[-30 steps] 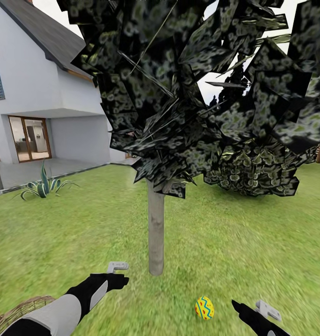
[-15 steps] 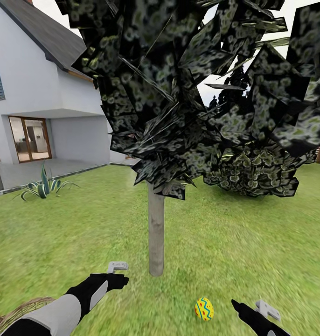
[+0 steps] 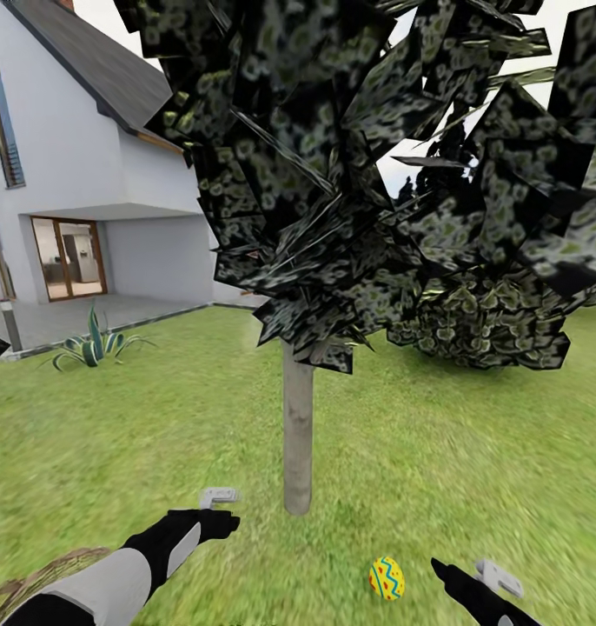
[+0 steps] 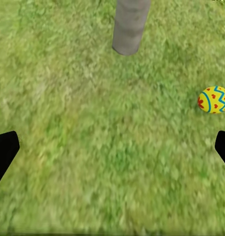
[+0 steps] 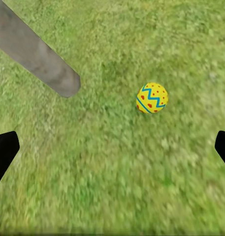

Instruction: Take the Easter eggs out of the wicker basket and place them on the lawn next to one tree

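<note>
One Easter egg [image 3: 386, 578] is lying on the lawn [image 3: 472, 452] near the foot of the tree [image 3: 297, 435], a little to the right of the pale trunk and apart from it, not touching. It is resting on its side, zigzags and red marks facing the head camera. That spot counts as next to the tree, so this egg looks delivered.

The left gripper [image 3: 218, 497] is hovering over bare grass just left of the trunk base; in the left wrist view its dark fingertips [image 4: 4, 150] are sitting at opposite edges of the frame, spread wide with nothing between them. The right gripper [image 3: 498, 576] is hanging low to the right of the egg, near it but clear of it; its fingertips [image 5: 5, 148] are likewise wide apart and empty, consistent with an arm that has no egg to carry.

The rim of the wicker basket [image 3: 37, 578] is showing at the lower left corner of the head view, behind the left forearm. Its inside is hidden, so I cannot tell how many eggs are lying in it. Judging by one egg at the tree, two are probably still to fetch; the basket is sitting close on the left, which suits the left arm for the next reach.

A spiky striped plant [image 3: 96, 345] and the white house [image 3: 63, 200] are standing well beyond.
</note>
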You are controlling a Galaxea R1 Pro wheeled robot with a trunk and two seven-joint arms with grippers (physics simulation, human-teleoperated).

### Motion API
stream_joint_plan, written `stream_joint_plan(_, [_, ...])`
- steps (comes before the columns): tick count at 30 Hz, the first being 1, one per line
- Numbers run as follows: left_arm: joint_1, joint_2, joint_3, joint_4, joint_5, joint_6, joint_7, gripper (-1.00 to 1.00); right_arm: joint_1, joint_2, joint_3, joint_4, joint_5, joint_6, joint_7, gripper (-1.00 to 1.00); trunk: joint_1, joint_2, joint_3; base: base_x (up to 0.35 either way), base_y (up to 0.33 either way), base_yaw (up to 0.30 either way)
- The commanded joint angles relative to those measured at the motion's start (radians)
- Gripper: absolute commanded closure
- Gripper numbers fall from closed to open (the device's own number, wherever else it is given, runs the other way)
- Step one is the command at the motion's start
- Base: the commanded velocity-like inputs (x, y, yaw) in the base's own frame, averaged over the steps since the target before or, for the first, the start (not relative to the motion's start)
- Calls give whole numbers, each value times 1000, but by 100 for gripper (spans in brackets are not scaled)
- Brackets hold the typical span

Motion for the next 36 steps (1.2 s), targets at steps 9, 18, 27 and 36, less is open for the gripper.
stream_joint_plan(9, [-1,0,-7,-1,11,4,0,-100,0,1,-4,0,-2,7,4,-100,-11,20,2,0,0,245])
stream_joint_plan(18, [-1,0,-7,-1,11,4,0,-100,0,1,-3,0,-1,7,3,-100,-46,83,24,0,0,260])
stream_joint_plan(27, [-1,0,-7,-1,11,4,0,-100,0,2,-3,0,1,7,3,-100,-80,146,45,0,0,261])
stream_joint_plan(36, [-1,-1,-7,-1,10,4,0,-100,-1,2,-2,0,1,7,3,-100,-115,209,67,0,0,261])
